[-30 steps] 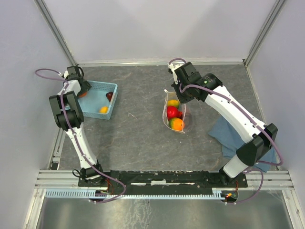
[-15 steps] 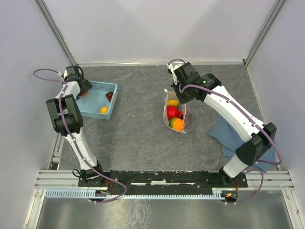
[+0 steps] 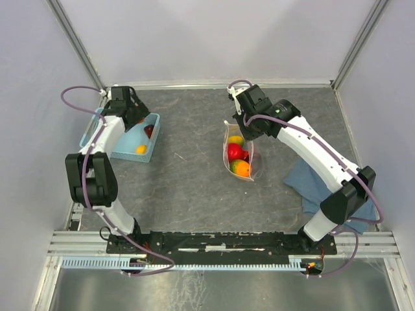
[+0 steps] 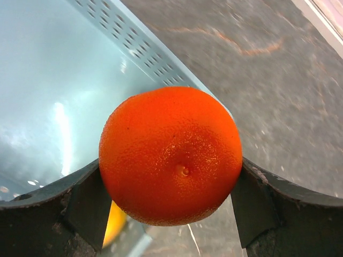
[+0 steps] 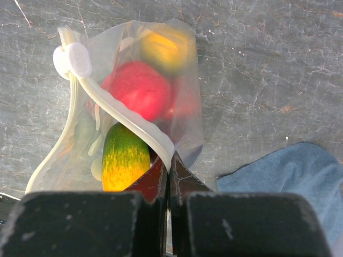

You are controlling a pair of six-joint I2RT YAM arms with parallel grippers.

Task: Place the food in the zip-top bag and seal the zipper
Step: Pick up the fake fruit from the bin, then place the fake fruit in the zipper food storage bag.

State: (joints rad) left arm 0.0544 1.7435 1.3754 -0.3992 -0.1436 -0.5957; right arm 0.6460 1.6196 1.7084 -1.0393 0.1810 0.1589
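My left gripper (image 4: 169, 199) is shut on a round orange toy fruit (image 4: 170, 155), held above the far right corner of the light-blue basket (image 4: 134, 48). From above, that gripper (image 3: 133, 114) hangs over the basket (image 3: 88, 135). The clear zip-top bag (image 3: 249, 170) stands mid-table with its mouth open, holding yellow (image 5: 166, 48), red (image 5: 140, 88) and green-yellow (image 5: 124, 158) food. My right gripper (image 5: 169, 160) is shut on the bag's mouth edge, pinching the pale zipper (image 5: 120, 115) strip. It holds the bag up from its far side (image 3: 245, 131).
A yellow-orange fruit (image 3: 141, 149) and a dark red one (image 3: 149, 131) lie in the basket. A blue cloth (image 3: 311, 184) sits crumpled right of the bag, under my right arm. White walls enclose the table on three sides.
My left gripper has swung from the basket's far left corner rightward over the basket, carrying the orange fruit. The right arm and the bag have stayed put.
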